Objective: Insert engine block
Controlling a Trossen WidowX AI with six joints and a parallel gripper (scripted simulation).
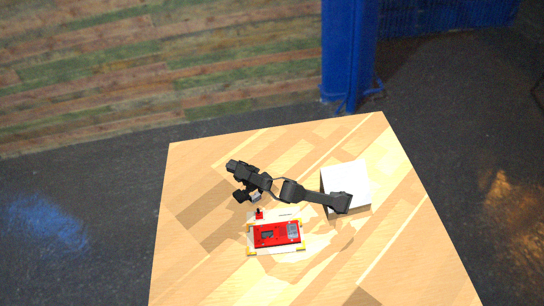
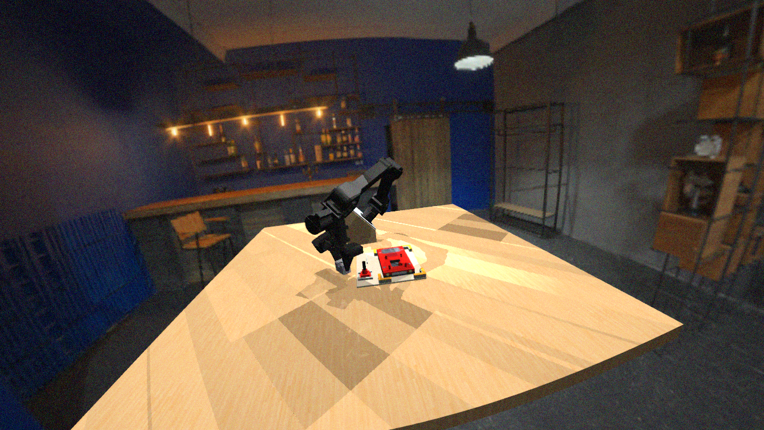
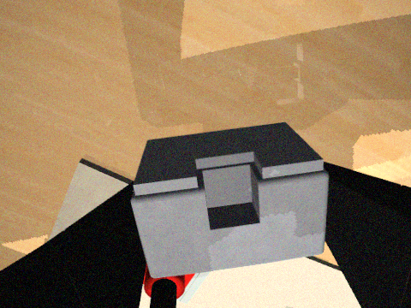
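My gripper [image 1: 255,195] [image 2: 341,264] [image 3: 224,183] is shut on the grey engine block [image 1: 256,197] [image 2: 342,266] [image 3: 171,231] and holds it a little above the table, beside the shifter end of the white base plate [image 1: 272,213] [image 2: 370,281] [image 3: 257,288]. In the wrist view the block's dark end is toward the top, and its notched slot [image 3: 231,188] faces the camera. The red car body [image 1: 279,242] [image 2: 406,262] lies on the plate. Its dark opening [image 1: 267,233] [image 2: 395,262] is empty, with a small red rib at one edge.
A red shifter [image 1: 259,215] [image 2: 364,272] with an upright black stick stands on the plate between block and car body; it also shows below the block in the wrist view [image 3: 163,293]. Yellow corner pieces surround the car body. A white box [image 1: 344,178] stands beside the arm's base.
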